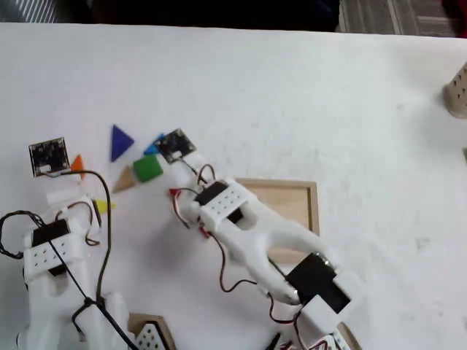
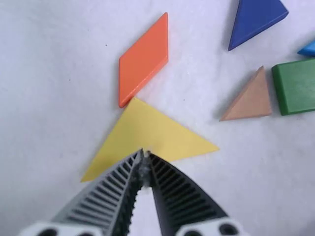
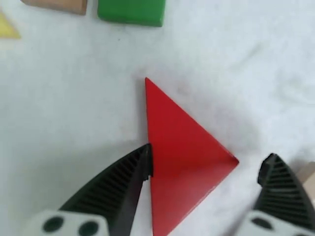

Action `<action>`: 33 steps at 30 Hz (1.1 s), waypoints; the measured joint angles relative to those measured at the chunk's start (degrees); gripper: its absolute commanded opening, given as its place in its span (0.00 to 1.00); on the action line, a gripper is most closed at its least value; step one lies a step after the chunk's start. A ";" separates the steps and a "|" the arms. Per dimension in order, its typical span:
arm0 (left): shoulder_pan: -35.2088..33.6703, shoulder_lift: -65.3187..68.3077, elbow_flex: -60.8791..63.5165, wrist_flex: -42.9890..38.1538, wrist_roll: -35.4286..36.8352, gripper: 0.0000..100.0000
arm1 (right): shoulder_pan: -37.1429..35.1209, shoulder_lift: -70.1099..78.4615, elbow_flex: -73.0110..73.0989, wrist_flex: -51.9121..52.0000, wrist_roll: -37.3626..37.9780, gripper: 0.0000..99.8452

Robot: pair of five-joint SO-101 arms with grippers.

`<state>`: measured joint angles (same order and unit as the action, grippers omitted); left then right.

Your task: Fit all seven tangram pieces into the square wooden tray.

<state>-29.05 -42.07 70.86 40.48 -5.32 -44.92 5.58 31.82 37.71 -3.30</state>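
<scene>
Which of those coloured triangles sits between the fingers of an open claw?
The red triangle, straddled by the open right gripper. The yellow triangle merely lies at the tip of the shut left gripper; the blue triangle and tan triangle lie apart.

The square wooden tray (image 1: 295, 198) is pale, with a raised rim, and lies flat on the tabletop. All seven pieces lie flat on the tabletop outside it. The orange parallelogram (image 2: 143, 60) has one corner just beside the apex of the large yellow triangle (image 2: 150, 135). The dark blue triangle (image 2: 256, 19) sits near the small tan triangle (image 2: 251, 98), and the tan triangle lies just beside the green square (image 2: 295, 86), with a thin gap between them. A light blue piece (image 2: 309, 48) lies near the green square; its shape cannot be told. The red triangle (image 3: 179, 157) lies apart from the others, between them and the tray.
</scene>
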 measured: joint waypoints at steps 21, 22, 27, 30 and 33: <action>0.00 0.00 0.00 0.00 0.00 0.02 | -0.79 12.75 -18.02 19.43 9.58 0.33; 0.00 0.00 0.00 0.00 0.00 0.02 | -0.79 12.75 -18.02 19.69 10.11 0.33; 0.00 0.00 0.00 0.00 0.00 0.02 | -0.79 12.75 -18.02 19.78 10.73 0.33; 0.00 0.00 0.00 0.00 0.00 0.02 | -0.79 12.75 -18.02 19.78 10.73 0.33; 0.00 0.00 0.00 0.00 0.00 0.02 | -0.79 12.92 -18.02 19.78 10.73 0.33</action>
<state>-29.05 -42.07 70.86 40.48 -5.32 -45.71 18.51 13.80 57.49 7.43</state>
